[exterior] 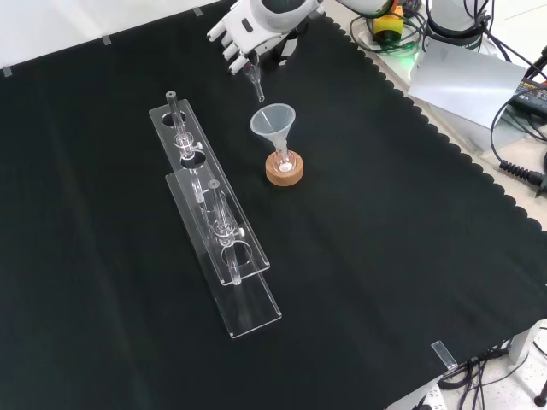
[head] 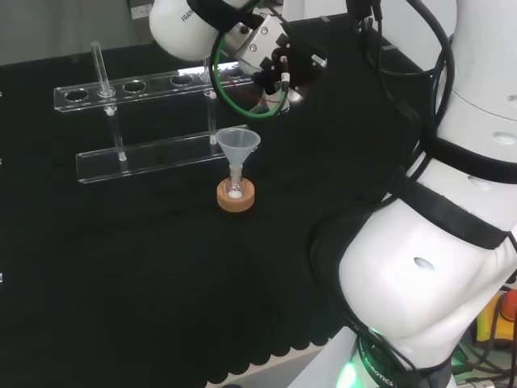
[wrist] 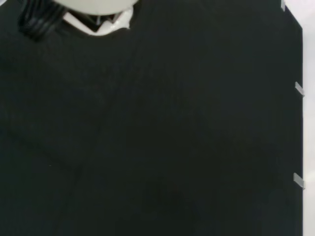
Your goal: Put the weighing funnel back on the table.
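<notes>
Aloft, stem down: the weighing funnel in the hand, not yet on the cloth

In the front view the black cloth [exterior: 410,256] lay flat and bare over most of the bench, with wide room from 3 to 6 o'clock of the funnel. The long clear rack [exterior: 248,303] ran from 11 to 5 o'clock and sat at about 7 o'clock of the hand. The hand [exterior: 248,30] came in at the view's top, its fingers curled round the weighing funnel [exterior: 255,82]. The piece hung toward 6 o'clock with its long axis near upright and its stem lowest, seemingly clear of the cloth. The funnel [exterior: 273,121] stood mouth up in its small flask [exterior: 285,160] on a cork ring [exterior: 284,175], at about 5 o'clock of the held piece, near it but apart. The set-down likely called for a descent onto bare cloth away from funnel and rack. The piece would also need tipping onto its side, since a stem-first touch could let it topple or roll.
</notes>
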